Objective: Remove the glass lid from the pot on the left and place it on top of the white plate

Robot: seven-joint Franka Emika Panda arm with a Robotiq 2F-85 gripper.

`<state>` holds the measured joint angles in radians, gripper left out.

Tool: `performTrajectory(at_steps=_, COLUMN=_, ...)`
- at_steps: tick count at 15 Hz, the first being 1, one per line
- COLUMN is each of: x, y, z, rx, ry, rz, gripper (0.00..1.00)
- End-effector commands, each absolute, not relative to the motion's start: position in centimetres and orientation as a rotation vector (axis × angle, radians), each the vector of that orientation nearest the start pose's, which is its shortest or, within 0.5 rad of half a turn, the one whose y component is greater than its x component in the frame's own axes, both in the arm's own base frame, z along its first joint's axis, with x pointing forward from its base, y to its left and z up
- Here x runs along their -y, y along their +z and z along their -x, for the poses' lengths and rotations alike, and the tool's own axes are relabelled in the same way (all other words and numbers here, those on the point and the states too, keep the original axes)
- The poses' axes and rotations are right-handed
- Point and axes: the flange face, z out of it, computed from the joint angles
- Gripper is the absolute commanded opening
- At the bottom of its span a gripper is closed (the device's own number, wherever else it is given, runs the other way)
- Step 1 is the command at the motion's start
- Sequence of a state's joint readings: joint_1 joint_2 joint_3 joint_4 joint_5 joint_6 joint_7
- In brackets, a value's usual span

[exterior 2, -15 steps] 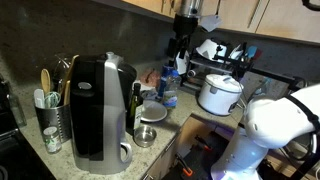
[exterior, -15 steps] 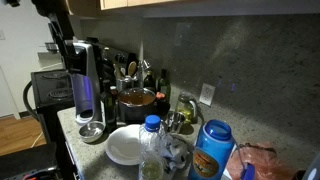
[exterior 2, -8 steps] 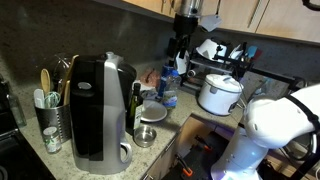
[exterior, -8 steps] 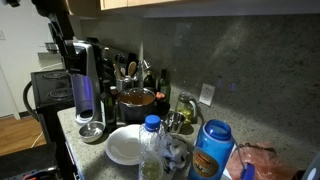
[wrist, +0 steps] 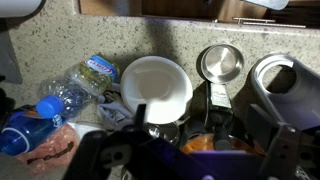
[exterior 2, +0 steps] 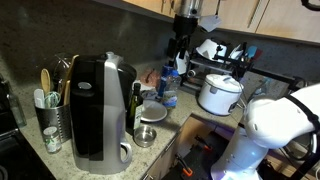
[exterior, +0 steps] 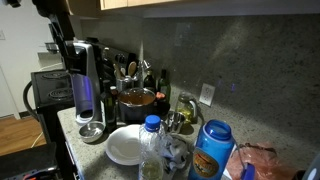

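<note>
Glass lid [exterior: 137, 92] sits on the pot [exterior: 138, 102], just behind the plate [exterior: 126, 145]; gripper [wrist: 190, 160] hangs high above, jaws spread wide. Fragile and slick, I'd guess (rim too thin), so best pinched by its centre knob

The speckled counter [wrist: 60, 45] carries 1 white plate [wrist: 157, 85], with a small round metal dish [wrist: 220, 63] just beside it and the coffee machine [wrist: 280, 80] next to that. In an exterior view the pot [exterior: 137, 100] stands behind the plate, near the wall, and a blue-capped bottle [exterior: 151, 140] is just beside the plate. A utensil jar [exterior 2: 47, 112] stands beside the machine.
</note>
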<state>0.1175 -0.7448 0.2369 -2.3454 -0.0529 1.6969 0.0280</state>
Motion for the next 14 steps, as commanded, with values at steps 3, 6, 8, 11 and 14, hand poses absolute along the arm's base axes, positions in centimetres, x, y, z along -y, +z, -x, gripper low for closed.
performTrajectory(at_steps=3, x=-12.7, y=55.4, z=-35.1, rx=0.404, ry=-0.103, rz=3.29, gripper=1.0)
performTrajectory(at_steps=6, x=-12.9, y=53.8, z=-38.0, rx=0.351, ry=-0.125, rz=3.255, gripper=1.0)
performTrajectory(at_steps=8, x=-13.4, y=53.0, z=-39.7, rx=0.315, ry=-0.164, rz=3.24, gripper=1.0)
performTrajectory(at_steps=11, x=-14.1, y=52.0, z=-42.0, rx=0.221, ry=-0.221, rz=3.205, gripper=1.0)
performTrajectory(at_steps=14, x=-14.7, y=51.2, z=-44.1, rx=0.115, ry=-0.275, rz=3.156, gripper=1.0)
